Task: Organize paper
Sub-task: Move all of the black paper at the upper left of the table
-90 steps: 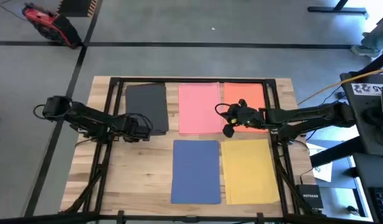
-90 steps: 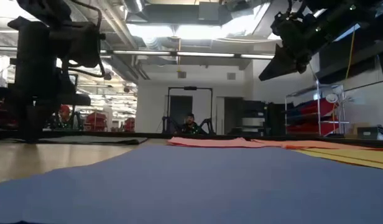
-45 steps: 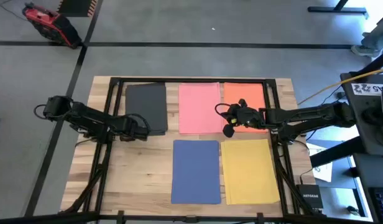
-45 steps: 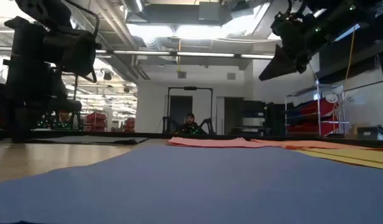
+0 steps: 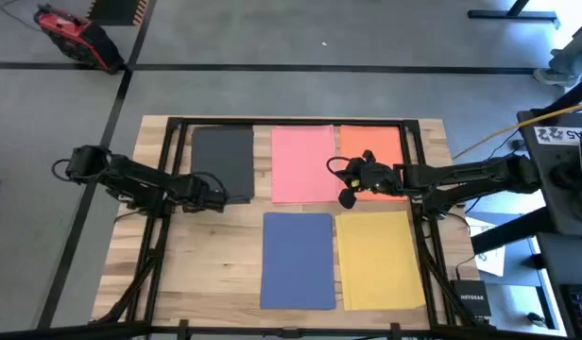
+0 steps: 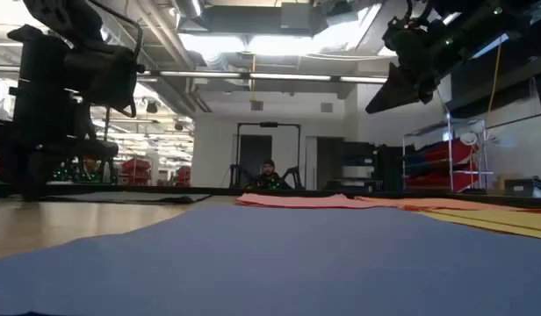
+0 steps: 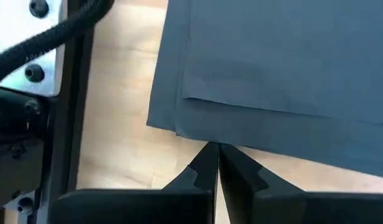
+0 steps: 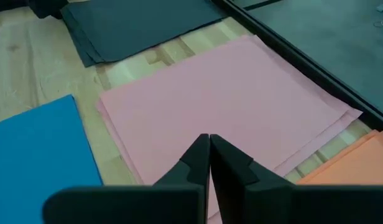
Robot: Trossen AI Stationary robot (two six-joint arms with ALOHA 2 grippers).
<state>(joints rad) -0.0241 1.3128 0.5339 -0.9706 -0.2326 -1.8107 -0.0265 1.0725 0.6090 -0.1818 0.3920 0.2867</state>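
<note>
The left gripper hangs with its fingers pressed together, tips just off the near edge of the black paper, close to that stack's corner. The left wrist view shows what the overhead view does not: the black stack is several sheets, slightly fanned, with one sheet's edge set back from the one beneath it. Bare wooden table lies on the gripper's side of the black paper, open down to the front edge. The right gripper also has its fingers closed against each other, and sits over the seam where the pink paper meets the orange-red paper, both lying beside the black paper along the far side of the table. Its wrist view shows the pink stack fanned at one corner, and a strip of bare wood between pink and black. The blue paper and yellow paper lie side by side in the nearer row, diagonally across from the black paper, with a narrow gap of wood between the rows. In the low view the blue sheet fills the foreground and the right gripper seems to hang well clear of the table, though the height is hard to judge from there.
</note>
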